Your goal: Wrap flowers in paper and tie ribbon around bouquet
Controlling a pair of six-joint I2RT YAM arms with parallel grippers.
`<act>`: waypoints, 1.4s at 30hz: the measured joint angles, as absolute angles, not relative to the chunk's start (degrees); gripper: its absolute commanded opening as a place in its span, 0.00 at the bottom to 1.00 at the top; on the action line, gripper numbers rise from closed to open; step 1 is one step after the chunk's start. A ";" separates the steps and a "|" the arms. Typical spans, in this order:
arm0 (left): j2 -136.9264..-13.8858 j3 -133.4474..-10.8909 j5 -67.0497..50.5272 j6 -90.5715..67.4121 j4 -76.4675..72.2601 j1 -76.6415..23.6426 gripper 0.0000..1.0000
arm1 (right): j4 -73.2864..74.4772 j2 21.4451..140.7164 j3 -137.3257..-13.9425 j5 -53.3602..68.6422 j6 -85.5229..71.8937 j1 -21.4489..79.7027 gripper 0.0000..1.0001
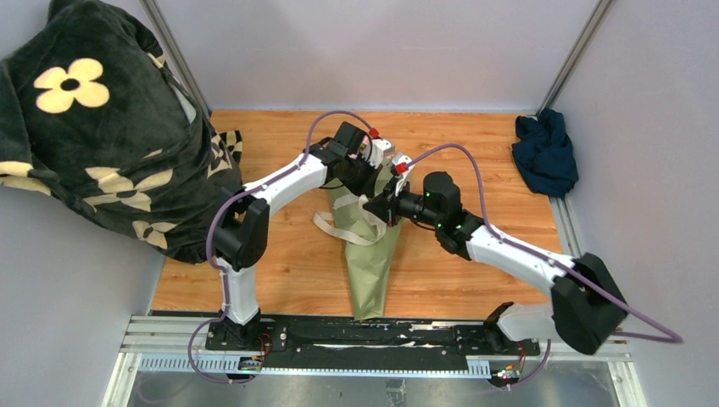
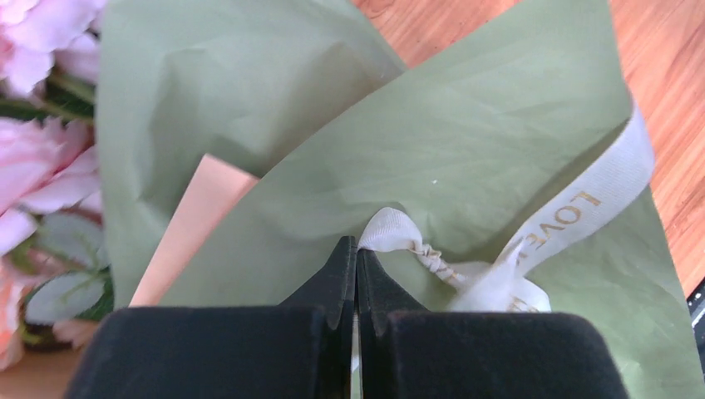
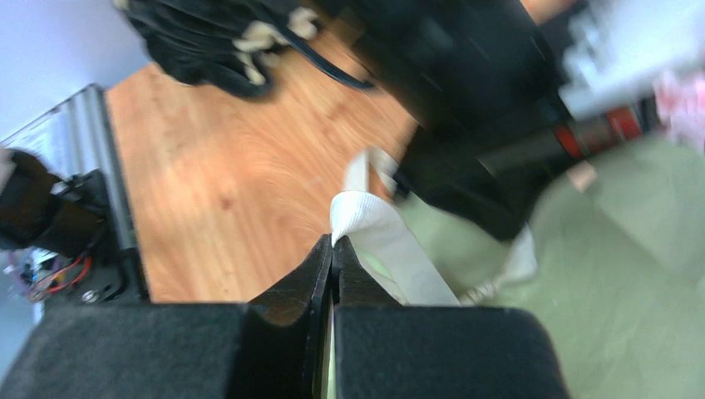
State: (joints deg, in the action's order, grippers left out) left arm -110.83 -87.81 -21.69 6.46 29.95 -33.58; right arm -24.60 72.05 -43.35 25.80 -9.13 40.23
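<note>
**Both claws pinch the ribbon over the wrapped cone**

Far left, a black blanket (image 1: 93, 127) with cream flowers lies heaped at the table (image 1: 280, 271) edge.

The left claw (image 2: 356, 253) is fully shut, and the ribbon (image 2: 582, 179) comes out right at its tips, so it seems to hold one end.

The bouquet (image 1: 370, 263) lies mid-table with its point toward the near edge. The flowers (image 2: 33, 158) are at its far end and the paper (image 2: 465, 141) is wrapped around them, olive side out.

The right claw (image 3: 332, 249) is also closed tight on a ribbon end, just beside the left claw.

A navy cloth (image 1: 545, 153) sits far right.

Risks, as I judge them:
- Each hold is only a thin tip pinch, so a hard pull could slip an end free.
- An uneven pull could drag the light cone or loosen the wrap.
- The claws are close enough that they might knock together.

Gold letters on the ribbon read "LOVE". The print at the crumpled knot is unreadable.
</note>
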 measured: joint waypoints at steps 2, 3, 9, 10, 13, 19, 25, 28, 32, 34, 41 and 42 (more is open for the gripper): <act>-109.10 -86.63 -21.19 6.07 29.67 -33.08 0.00 | -27.33 76.12 -42.11 24.05 -11.68 39.13 0.00; -108.27 -86.06 -20.71 5.74 29.65 -32.82 0.00 | -28.49 78.67 -41.63 23.03 -13.21 38.41 0.00; -101.45 -80.14 -15.46 6.11 29.80 -31.11 0.00 | -29.95 86.37 -42.02 17.87 -17.15 36.34 0.00; -99.88 -79.13 -14.35 6.81 30.09 -30.92 0.00 | -30.00 86.98 -42.28 17.63 -17.58 36.12 0.00; -93.03 -76.53 -9.91 10.79 32.84 -30.52 0.00 | -31.27 89.65 -43.20 17.34 -19.79 34.22 0.00; -82.35 -77.12 -13.41 22.72 44.14 -32.53 0.00 | -28.40 100.97 -54.37 19.94 -20.84 32.16 0.00; -85.93 -89.54 -26.39 30.76 55.40 -44.25 0.00 | -23.22 110.10 -68.36 30.98 -17.43 34.79 0.21; -90.96 -96.23 -28.23 31.46 55.42 -44.82 0.00 | -21.32 109.65 -68.90 36.34 -15.03 36.18 0.36; -97.12 -99.81 -25.69 30.00 50.22 -44.49 0.00 | -20.36 107.22 -66.57 42.33 -15.18 35.70 0.43; -98.91 -98.30 -22.70 28.32 45.93 -44.10 0.00 | -20.67 104.42 -63.40 44.31 -16.71 32.93 0.44; -101.47 -93.89 -15.92 22.41 33.10 -40.29 0.00 | -20.43 100.20 -59.29 46.96 -20.75 22.37 0.39; -102.17 -93.89 -15.05 21.76 31.70 -39.38 0.00 | -20.18 99.98 -59.09 47.09 -21.08 22.11 0.37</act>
